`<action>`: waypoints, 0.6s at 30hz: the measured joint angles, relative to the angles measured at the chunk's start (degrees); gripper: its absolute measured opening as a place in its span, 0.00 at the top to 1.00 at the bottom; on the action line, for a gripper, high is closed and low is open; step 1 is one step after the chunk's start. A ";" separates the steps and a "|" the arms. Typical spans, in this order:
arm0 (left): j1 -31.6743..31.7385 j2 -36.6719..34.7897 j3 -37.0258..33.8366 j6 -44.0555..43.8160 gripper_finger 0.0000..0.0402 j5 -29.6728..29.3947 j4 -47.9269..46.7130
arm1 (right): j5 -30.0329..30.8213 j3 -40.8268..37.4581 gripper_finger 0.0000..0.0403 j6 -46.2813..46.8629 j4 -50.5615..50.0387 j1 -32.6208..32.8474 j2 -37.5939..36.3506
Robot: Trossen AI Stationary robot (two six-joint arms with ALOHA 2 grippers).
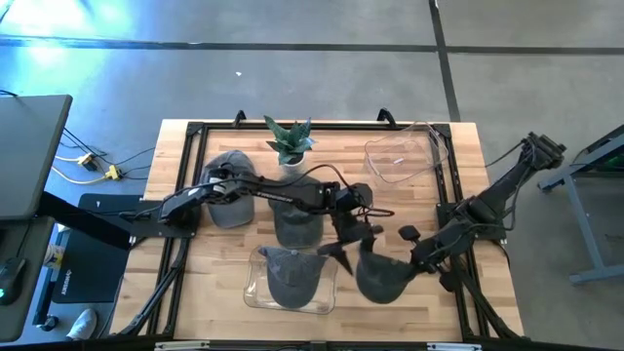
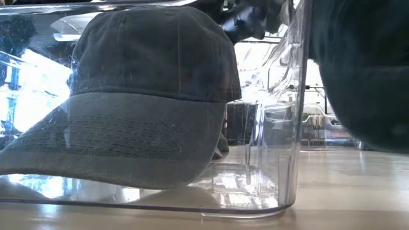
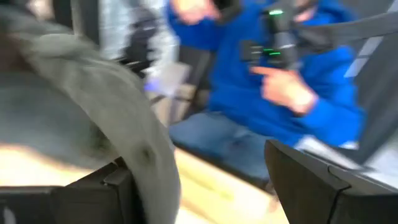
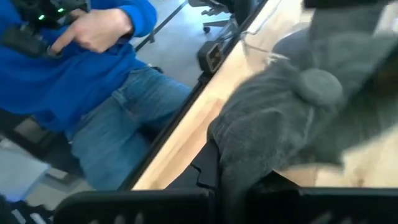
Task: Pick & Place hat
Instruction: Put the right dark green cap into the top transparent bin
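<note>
Several grey caps are on the table. One cap (image 1: 289,275) sits in a clear bin (image 1: 255,292) at the near edge, filling the low view (image 2: 147,96). Another cap (image 1: 382,278) is beside that bin, on its right, and my right gripper (image 1: 413,255) is shut on it. It shows dark in the low view (image 2: 364,70). My left gripper (image 1: 343,239) is open just left of this cap, whose cloth (image 3: 93,118) lies against one finger (image 3: 115,186). Two more caps (image 1: 230,195) (image 1: 297,222) rest on the table under the left arm. My right gripper pinches the cap's cloth (image 4: 233,168) between its two fingers, coming from the table's right side. The crown with its top button (image 4: 317,85) spreads out beyond the fingers. The cap is lifted clear of the table. My left gripper: its finger touches the cap.
A potted plant (image 1: 290,141) stands at the far middle. An empty clear bin (image 1: 405,156) is at the far right. A person in a blue top (image 4: 68,56) sits beyond the table's near edge, holding a device.
</note>
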 joint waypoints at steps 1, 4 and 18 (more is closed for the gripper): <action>-0.04 0.00 0.00 0.02 0.31 1.84 0.08 | 0.02 0.00 0.99 0.33 0.00 0.46 0.00; -0.02 0.00 0.00 0.18 0.31 3.60 0.32 | 0.83 0.02 0.99 2.02 0.00 1.68 0.00; -0.11 0.01 2.17 -0.32 0.56 -9.49 2.09 | 5.65 0.07 0.96 2.92 -2.45 2.53 0.00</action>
